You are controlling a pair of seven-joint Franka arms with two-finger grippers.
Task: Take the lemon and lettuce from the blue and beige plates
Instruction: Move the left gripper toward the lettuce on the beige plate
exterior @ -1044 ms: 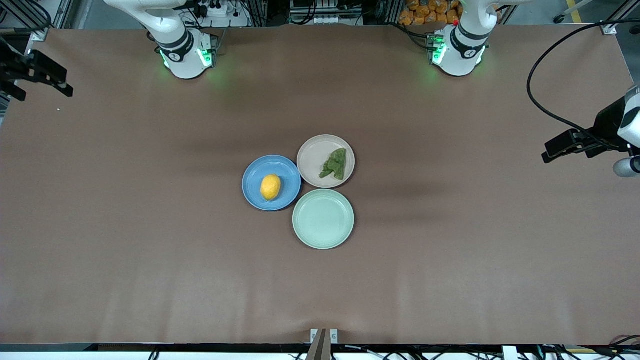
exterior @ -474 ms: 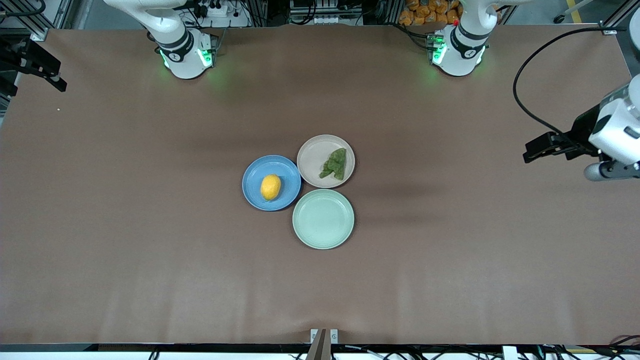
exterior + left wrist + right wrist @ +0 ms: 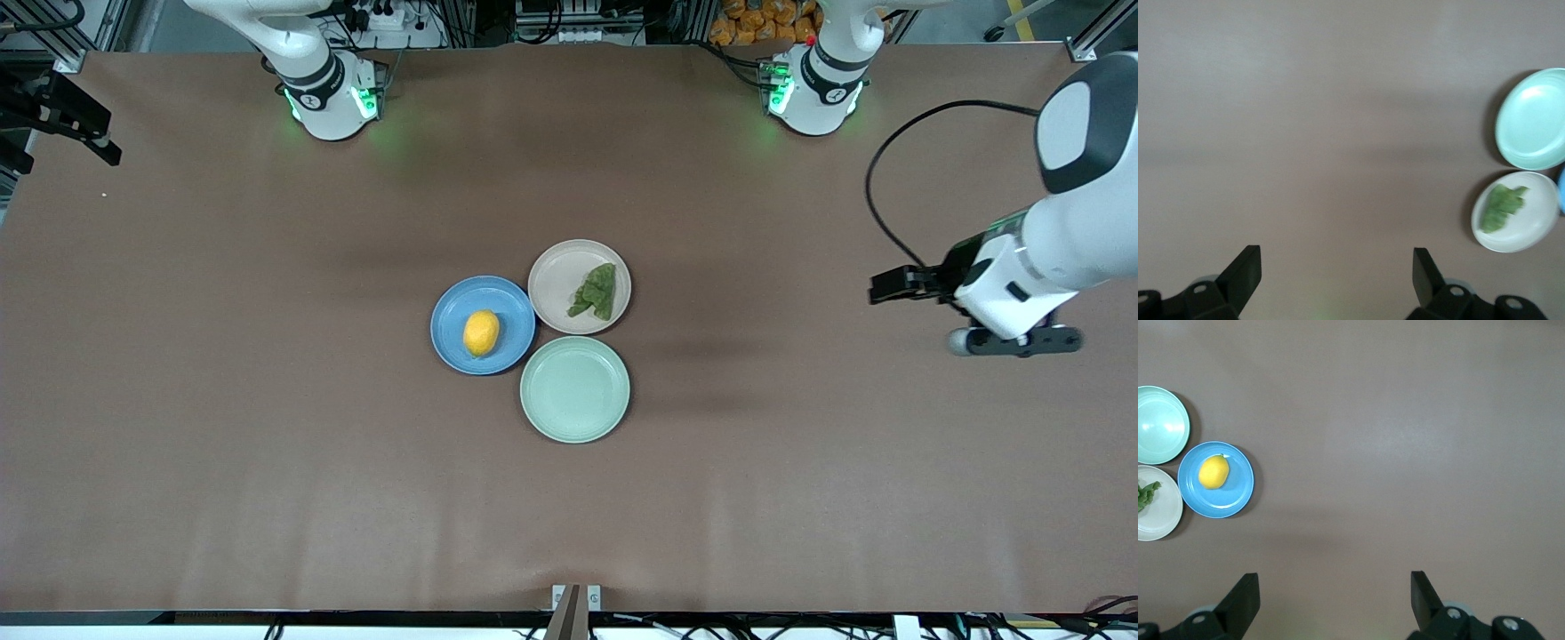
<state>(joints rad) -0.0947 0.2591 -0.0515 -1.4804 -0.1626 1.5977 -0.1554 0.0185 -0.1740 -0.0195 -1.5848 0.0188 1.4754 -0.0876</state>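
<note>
The lemon (image 3: pixel 481 332) lies on the blue plate (image 3: pixel 507 302) at mid-table. The lettuce (image 3: pixel 597 292) lies on the beige plate (image 3: pixel 556 276), which touches the blue one. My left gripper (image 3: pixel 1013 341) is open and empty, up in the air over bare table toward the left arm's end, well apart from the plates. Its wrist view (image 3: pixel 1337 277) shows the lettuce (image 3: pixel 1500 207) on the beige plate (image 3: pixel 1531 233). My right gripper (image 3: pixel 1335 600) is open and empty over bare table toward the right arm's end. Its view shows the lemon (image 3: pixel 1214 471) on the blue plate (image 3: pixel 1238 497).
A pale mint-green plate (image 3: pixel 575 388) with nothing on it sits nearer the front camera, touching the other two. It also shows in the left wrist view (image 3: pixel 1531 120) and the right wrist view (image 3: pixel 1161 425). The right arm's black hand (image 3: pixel 62 120) shows at the table's edge.
My left arm has swung in from the table's edge toward the plates. The right arm's hand has shifted only slightly. Lemon, lettuce and plates have not moved.
</note>
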